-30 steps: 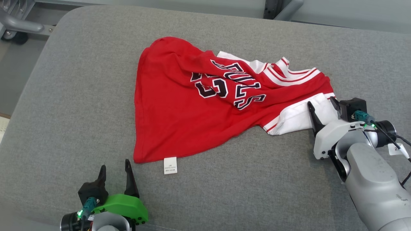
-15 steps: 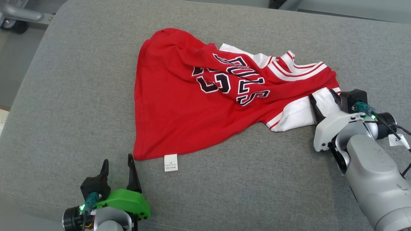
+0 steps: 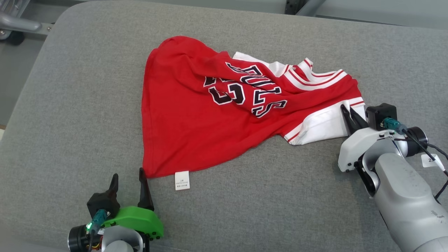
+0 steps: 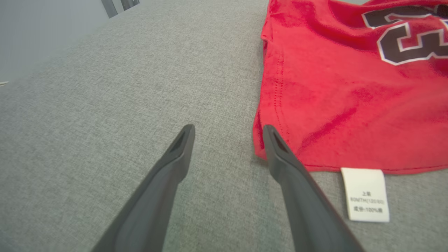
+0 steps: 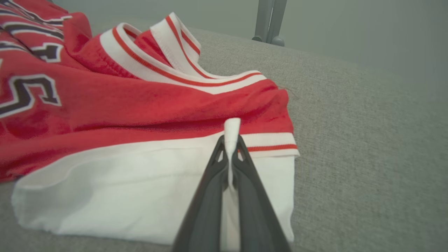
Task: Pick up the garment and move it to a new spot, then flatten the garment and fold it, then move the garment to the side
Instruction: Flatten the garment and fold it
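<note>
right gripper (image 5: pixel 230 140) clenched on white sleeve fold of garment (image 3: pixel 189 129); left gripper (image 4: pixel 227 132) released, fingers spread, just beside hem corner on grey cushion (image 3: pixel 280 196).

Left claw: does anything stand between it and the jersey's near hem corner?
Nothing visible does. The left claw is open over bare grey cushion, one fingertip close beside the hem corner of the red jersey; the white care label lies off to the side.
</note>
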Robot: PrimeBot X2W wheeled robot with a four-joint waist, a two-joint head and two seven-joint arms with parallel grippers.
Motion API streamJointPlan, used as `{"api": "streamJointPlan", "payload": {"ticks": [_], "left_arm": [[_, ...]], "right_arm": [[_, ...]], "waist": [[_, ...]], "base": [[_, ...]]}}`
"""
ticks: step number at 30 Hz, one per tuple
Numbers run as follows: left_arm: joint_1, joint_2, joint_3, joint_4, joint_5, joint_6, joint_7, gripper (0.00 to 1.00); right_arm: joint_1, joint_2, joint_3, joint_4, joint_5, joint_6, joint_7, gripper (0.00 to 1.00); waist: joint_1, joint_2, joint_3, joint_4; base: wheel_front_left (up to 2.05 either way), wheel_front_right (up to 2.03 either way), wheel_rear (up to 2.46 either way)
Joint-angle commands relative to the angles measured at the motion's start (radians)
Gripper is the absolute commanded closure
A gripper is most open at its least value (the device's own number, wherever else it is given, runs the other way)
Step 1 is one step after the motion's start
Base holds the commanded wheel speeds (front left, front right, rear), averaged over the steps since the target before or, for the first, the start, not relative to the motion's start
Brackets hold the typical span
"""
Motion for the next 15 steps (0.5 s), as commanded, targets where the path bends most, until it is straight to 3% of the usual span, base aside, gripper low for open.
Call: {"api": "streamJointPlan", "payload": {"ticks": [1,6,7,10,11,13,14,15], "left_arm": [[0.008,0.003,0.006,0.0,0.012,-0.005,0.0,0.0],[0.033,0.003,0.022,0.006,0.023,-0.014,0.0,0.0],[0.039,0.003,0.028,0.009,0.025,-0.015,0.0,0.0],[0.064,0.004,0.046,0.02,0.034,-0.023,0.0,0.0],[0.069,0.003,0.052,0.023,0.036,-0.024,0.0,0.0],[0.074,0.003,0.057,0.025,0.039,-0.026,0.0,0.0],[0.082,0.003,0.065,0.029,0.042,-0.029,0.0,0.0],[0.089,0.003,0.071,0.034,0.044,-0.032,0.0,0.0]], "right_arm": [[0.024,-0.003,-0.004,-0.025,0.01,-0.002,0.0,1.0],[0.126,0.011,-0.028,-0.136,0.012,-0.002,0.0,0.99],[0.15,0.014,-0.03,-0.16,0.013,-0.002,0.0,0.9],[0.233,0.022,-0.025,-0.221,0.014,-0.002,0.0,0.76],[0.259,0.021,-0.02,-0.24,0.015,-0.002,0.0,0.59],[0.286,0.018,-0.021,-0.255,0.016,-0.002,0.0,0.58],[0.314,0.018,-0.023,-0.263,0.023,-0.002,0.0,0.53],[0.339,0.02,-0.024,-0.275,0.027,-0.002,0.0,0.0]], "waist": [[0.0,0.0,-0.019,-0.015],[0.0,0.0,-0.079,-0.064],[0.0,0.0,-0.095,-0.077],[0.0,0.0,-0.137,-0.117],[0.0,0.0,-0.149,-0.131],[0.0,0.0,-0.161,-0.144],[0.0,0.0,-0.173,-0.158],[0.0,0.0,-0.184,-0.17]], "base": [[0.0,0.0,0.0],[0.0,0.0,0.0],[0.0,0.0,0.0],[0.0,0.0,0.0],[0.0,0.0,0.0],[0.0,0.0,0.0],[0.0,0.0,0.0],[0.0,0.0,0.0]]}}
